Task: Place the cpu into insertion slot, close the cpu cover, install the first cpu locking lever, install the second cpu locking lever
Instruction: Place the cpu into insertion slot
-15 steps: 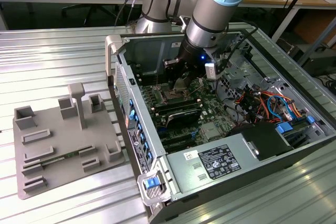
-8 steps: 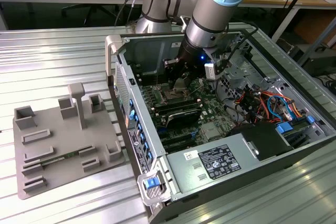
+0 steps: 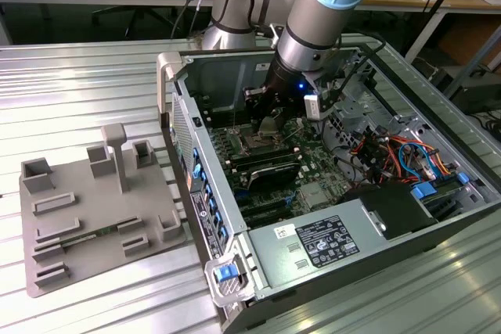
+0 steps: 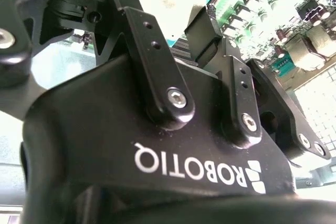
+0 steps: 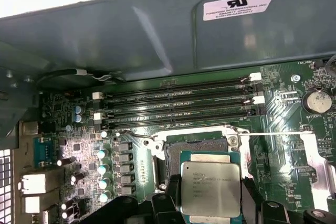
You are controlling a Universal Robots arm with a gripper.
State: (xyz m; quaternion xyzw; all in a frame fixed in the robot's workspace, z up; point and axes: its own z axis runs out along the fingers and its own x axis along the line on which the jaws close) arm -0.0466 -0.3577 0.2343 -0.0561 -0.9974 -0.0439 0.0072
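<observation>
The exterior view looks down obliquely, from well back, onto the open computer case (image 3: 202,193) on the ribbed surface (image 3: 94,84), with the pincer (image 3: 270,124) inside it. The first wrist view faces straight down, near the circuit board (image 5: 278,145), over the clamped cpu (image 5: 211,188). The second wrist view sits directly behind the pincer body. All three views share the board.

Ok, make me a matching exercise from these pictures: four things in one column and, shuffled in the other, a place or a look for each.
Things
1. cpu
2. memory slots
3. coin battery
4. grey fixture tray

Descriptions
A. on the ribbed metal table, outside the computer case
B. round and silver, on the green board
C. held in the end effector, over the insertion slot
D. long, black, in parallel rows

Pairs: 1-C, 2-D, 3-B, 4-A
</observation>
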